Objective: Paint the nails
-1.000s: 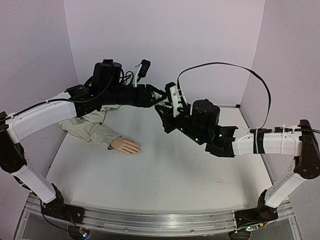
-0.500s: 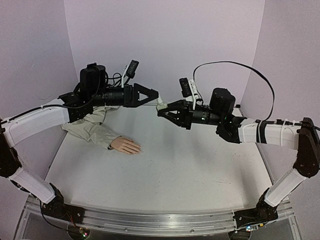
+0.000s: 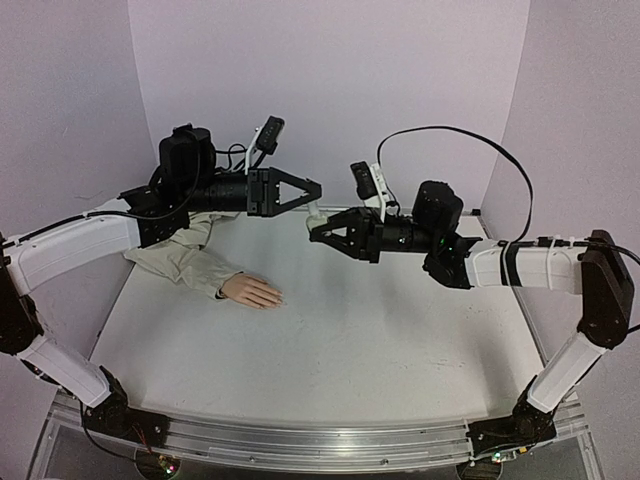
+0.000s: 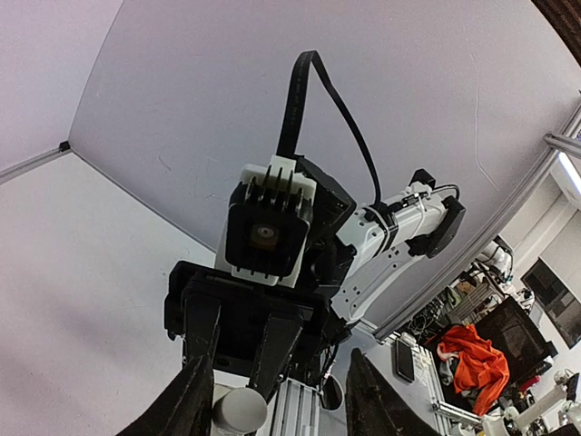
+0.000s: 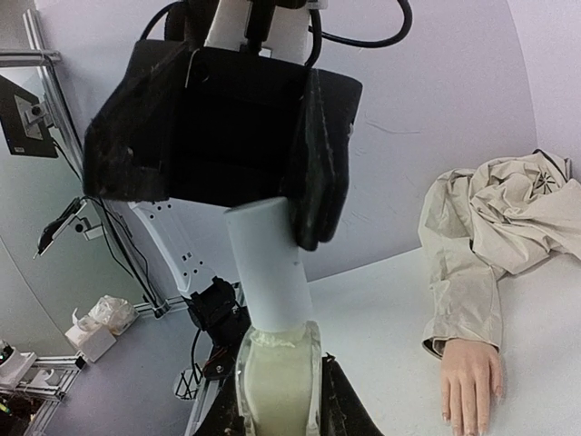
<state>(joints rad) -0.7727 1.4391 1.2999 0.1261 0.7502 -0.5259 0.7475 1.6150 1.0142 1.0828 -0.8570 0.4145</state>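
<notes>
walls [image 3: 330, 80]: pale lilac | table [image 3: 330, 340]: white top | front rail [image 3: 300, 440]: aluminium

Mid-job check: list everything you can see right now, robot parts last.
mannequin hand: one, peach, flat on the table's left side, fingers toward the middle
sleeve: one, beige, crumpled behind the hand toward the left wall
bottle: one, pale cream, mid-air in the right jaws
cap: one, white, atop the bottle, between the left jaws
table: one, white
left gripper: black, jaws around the cap, grip unclear
right gripper: black, jaws shut on the bottle
</notes>
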